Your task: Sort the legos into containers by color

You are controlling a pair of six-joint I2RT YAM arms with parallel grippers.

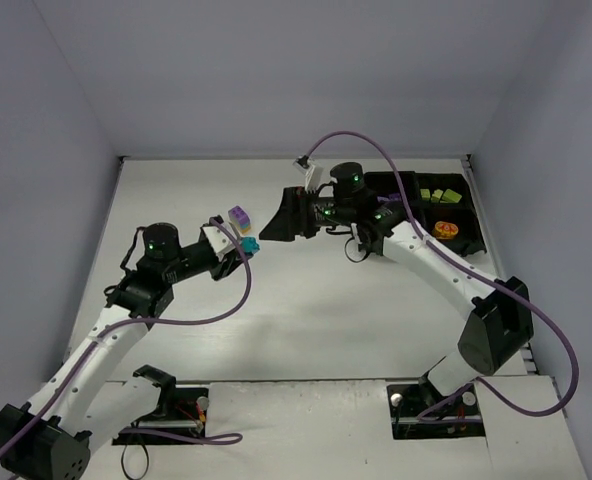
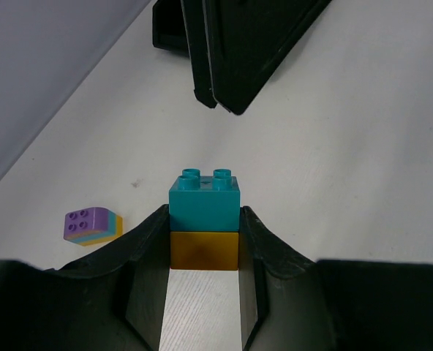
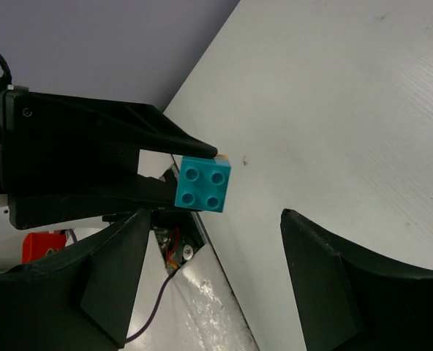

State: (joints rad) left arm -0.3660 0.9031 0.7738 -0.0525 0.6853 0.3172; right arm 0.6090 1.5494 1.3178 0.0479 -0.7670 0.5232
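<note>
Bricks of 2 colours form the cyan-and-orange stack [image 2: 204, 219], which the left hand [image 2: 204, 213] pinches from both sides. The cyan brick [image 2: 204, 199] is the outer half and the orange brick [image 2: 204, 251] sits deeper between the fingers [image 2: 147, 270]. In the overhead view this stack is over the middle of the table [image 1: 306, 320], somewhat toward its far edge. Its 4 studs face the right hand [image 3: 213, 218].

The right hand is spread wide, its 2 fingers [image 3: 114, 281] well apart with nothing between them. It is just beside the held stack and not touching it.

A second piece, the purple-topped stack [image 2: 92, 225], lies tilted on the table near the left hand, on the side toward the far edge. It shows a purple brick over a cyan layer and an orange layer.

The black tray [image 1: 471, 240] sits in the far right corner of the table, behind the right arm. Green bricks [image 1: 438, 196] lie in 1 compartment at its far side. An orange piece [image 1: 446, 229] lies in the compartment nearer the front edge. The arm hides part of the rest of the tray.
</note>
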